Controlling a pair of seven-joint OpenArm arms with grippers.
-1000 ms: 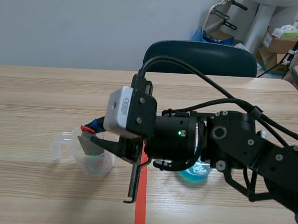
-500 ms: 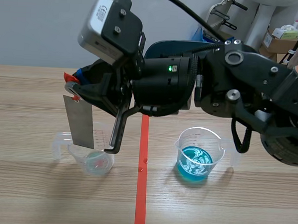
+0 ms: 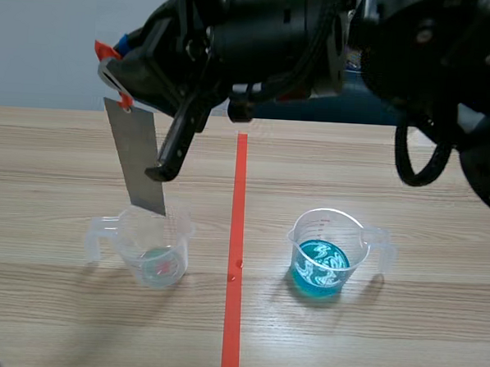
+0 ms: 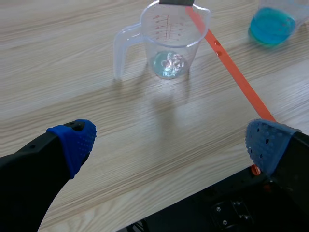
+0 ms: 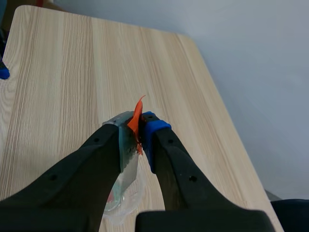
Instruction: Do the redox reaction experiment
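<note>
Metal strip (image 3: 137, 157): grey, flat, rectangular. It hangs in the air over the left half of the worktop (image 3: 385, 339). Long axis close to vertical, with the top leaning slightly toward the scene's left. An orange-red tag (image 3: 108, 51) sits at the upper end.

The lower end points down at the mouth of the clear beaker (image 3: 155, 249). The bottom edge sits about level with the rim; cannot tell whether it is inside.

Right tool (image 3: 123, 82): raised high, coming in across the top of the scene. It is clamped on the tag at the strip's upper end. In the right wrist view the blue pads are pressed close with the tag between them.

Clear beaker: upright, handle toward the scene's left, with a shallow pale residue at the bottom.

Orange-red tape line (image 3: 235, 257) runs away from the robot between the two beakers.

Blue-liquid beaker (image 3: 323, 253): upright on the far side of the line, handle toward the scene's right. It stands well apart from the clear one.

Left tool (image 4: 169, 145): spread wide, holding nothing, low over bare worktop. The clear beaker is ahead of it.
</note>
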